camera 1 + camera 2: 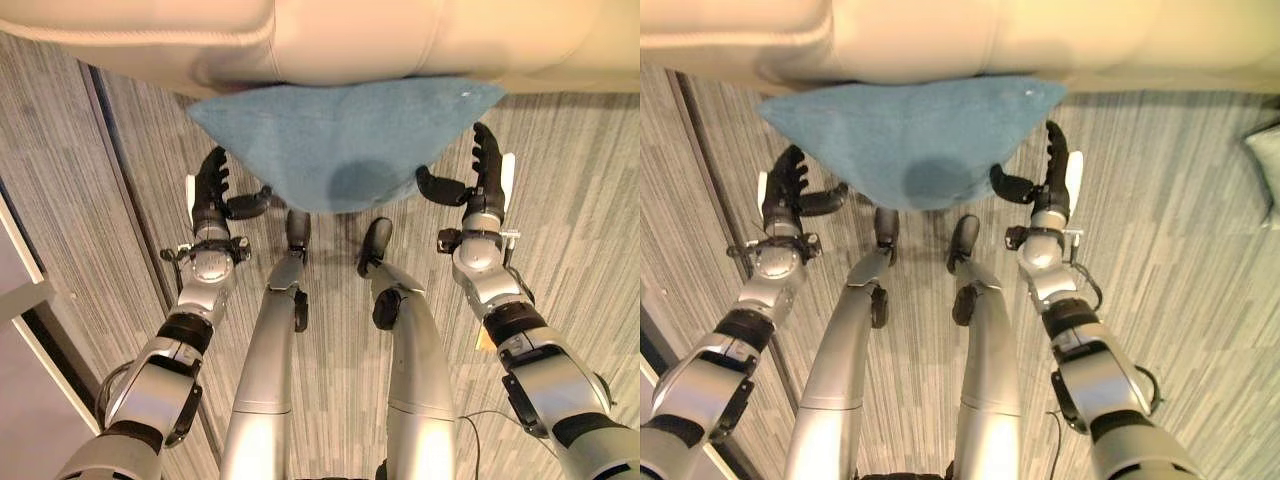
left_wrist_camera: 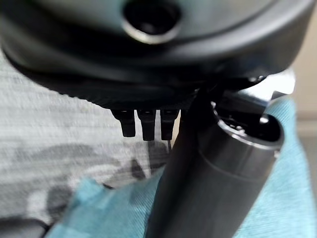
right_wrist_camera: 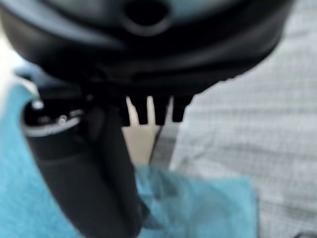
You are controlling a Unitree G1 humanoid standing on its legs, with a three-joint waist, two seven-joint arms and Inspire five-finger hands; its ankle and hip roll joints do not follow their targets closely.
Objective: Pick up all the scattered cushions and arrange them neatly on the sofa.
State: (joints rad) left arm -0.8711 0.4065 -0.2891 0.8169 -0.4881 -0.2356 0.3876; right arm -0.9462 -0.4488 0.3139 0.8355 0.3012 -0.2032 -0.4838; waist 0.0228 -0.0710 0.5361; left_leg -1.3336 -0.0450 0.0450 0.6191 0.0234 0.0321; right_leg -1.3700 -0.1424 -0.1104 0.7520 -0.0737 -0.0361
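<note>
two hands flanking one cushion. left hand with fingers loosely extended and thumb reaching toward the cloth's edge, gripping nothing; right hand likewise, fingers relaxed and spread, thumb pointed at the opposite edge, holding nothing. between them, one teal blue cushion: soft towelling-like weave, broad at the top, tapering to a rounded lower tip, darker patch near that tip. upper edge tucked against the front of the cream sofa, lower part resting on the grey striped carpet. seen in the right eye view and not in the left: a corner of a second, paler cushion lying on the carpet at the far right, well apart from the hands. from the wrist views, close up: teal fabric just beside each thumb, with the short fingertips standing clear above carpet. count: two cushions, one sofa, two hands.
</note>
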